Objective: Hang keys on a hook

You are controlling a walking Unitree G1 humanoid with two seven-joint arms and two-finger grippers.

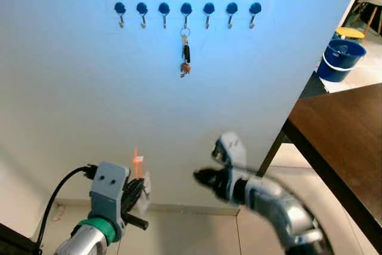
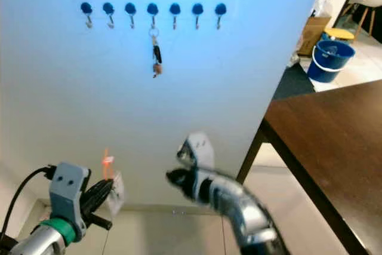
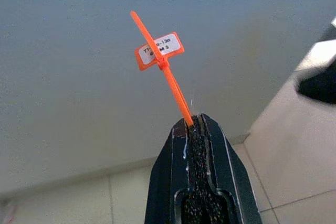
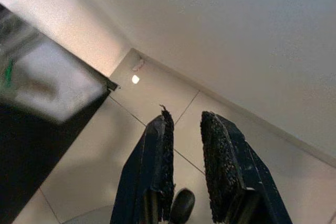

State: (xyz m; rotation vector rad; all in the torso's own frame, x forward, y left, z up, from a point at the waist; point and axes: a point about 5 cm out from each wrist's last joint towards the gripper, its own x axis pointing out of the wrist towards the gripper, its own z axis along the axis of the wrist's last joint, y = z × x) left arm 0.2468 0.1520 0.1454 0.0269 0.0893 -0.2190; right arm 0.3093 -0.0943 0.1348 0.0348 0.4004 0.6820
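Your left gripper (image 3: 193, 124) pinches an orange tag (image 3: 159, 51) tight — the right gripper (image 4: 185, 124) stands narrowly parted, holding nothing. The keys (image 1: 185, 55) hang from the middle hook (image 1: 186, 11).

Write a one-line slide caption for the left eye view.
Keys hang from the middle hook of a wall row, both grippers lowered: left gripper, right gripper.
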